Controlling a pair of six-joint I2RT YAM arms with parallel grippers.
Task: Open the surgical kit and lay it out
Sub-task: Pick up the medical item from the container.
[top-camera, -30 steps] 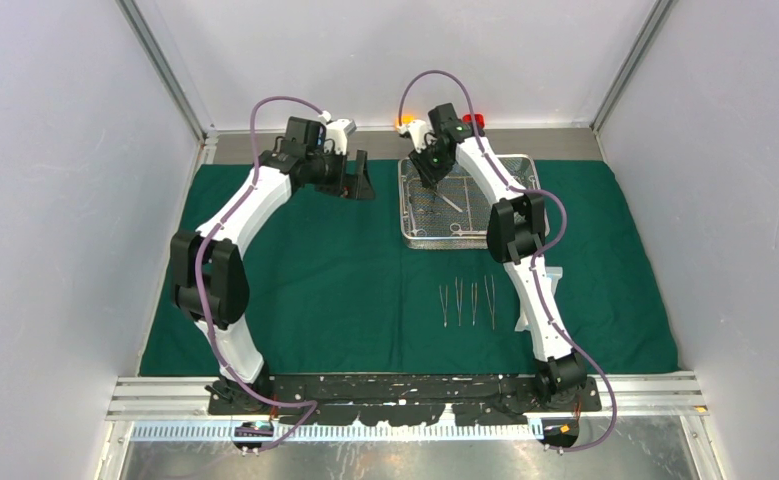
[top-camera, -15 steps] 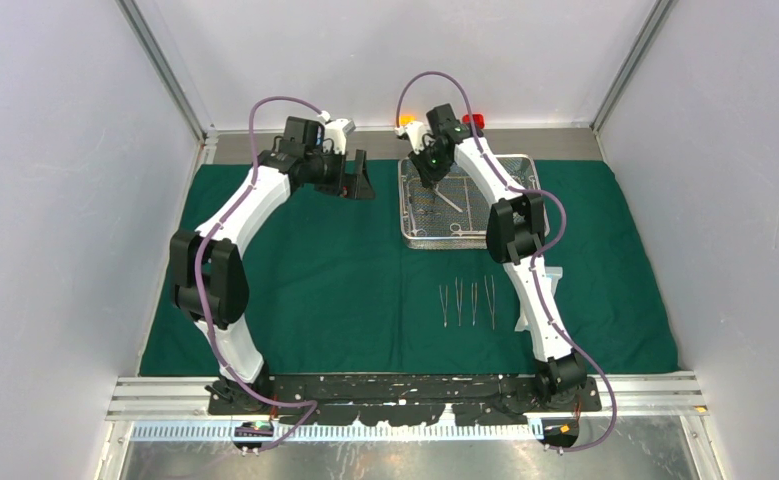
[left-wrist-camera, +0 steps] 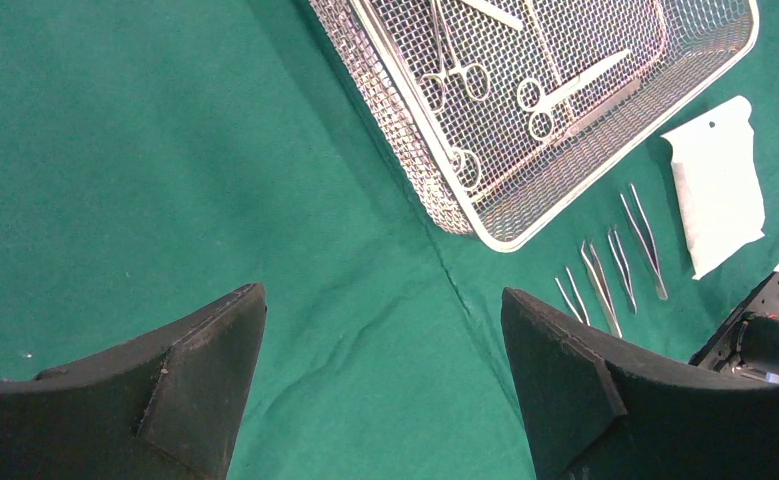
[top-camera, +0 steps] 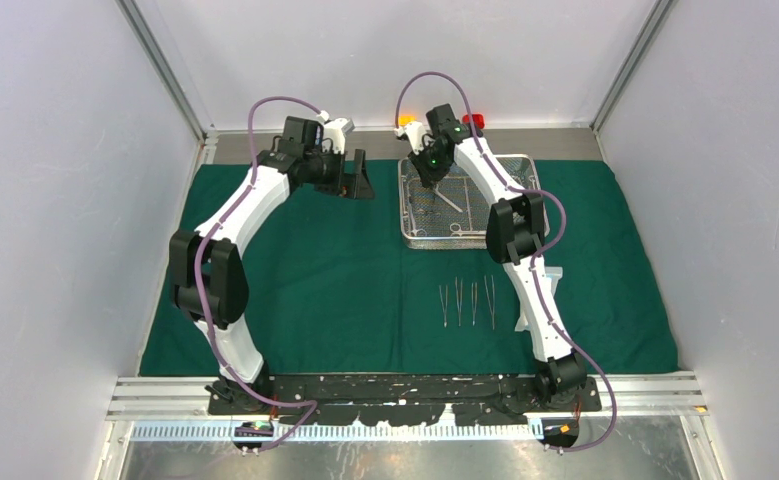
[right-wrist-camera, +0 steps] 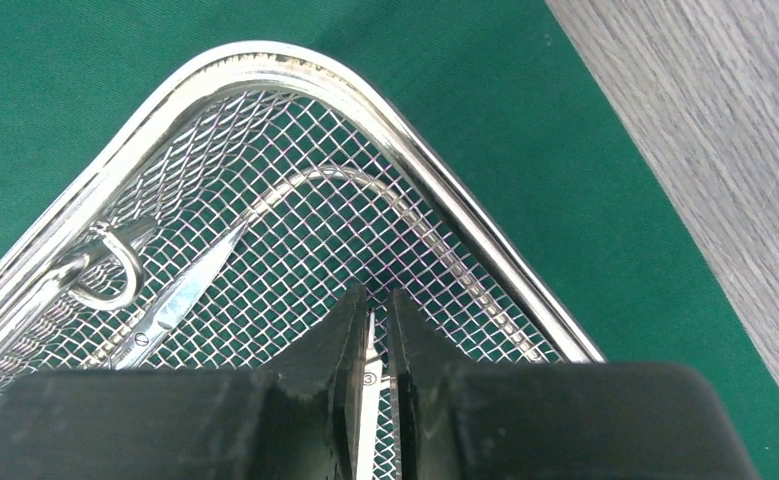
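The dark green cloth wrap (top-camera: 345, 280) lies spread flat over the tabletop (right-wrist-camera: 685, 150). The wire-mesh tray (top-camera: 443, 246) sits on the cloth in the upper centre of the top view. Below the tray, four slim instruments (top-camera: 465, 302) lie side by side in a row, and the white packet (left-wrist-camera: 715, 185) rests on the cloth just to their right. More pieces are left in the tray, among them ring-handled forceps (left-wrist-camera: 450, 75) and a pair of scissors (left-wrist-camera: 565, 90).

The right end effector (right-wrist-camera: 377, 295) is down inside a corner of the tray, in the lower middle of its wrist view. Its fingers are pressed together on a thin, flat steel instrument (right-wrist-camera: 368, 390). Only a narrow strip of it shows between the pads, so its kind and the point along its length where it is held cannot be told. The left end effector (left-wrist-camera: 382, 293) hovers over bare cloth to the left of the tray, its fingers spread wide and holding nothing.

The steel pieces are probably light, rigid and slick. A narrow edge held between flat pads could swivel or slip if the pinch sits far from the balance point, so a hold near the middle of the shank looks safest. Tips and ring handles may catch in the mesh or on a neighbouring piece, such as the scissors (right-wrist-camera: 180, 290) lying close by, so a straight lift seems wise. The cloth is soft and may ruck if an instrument is dragged across it.
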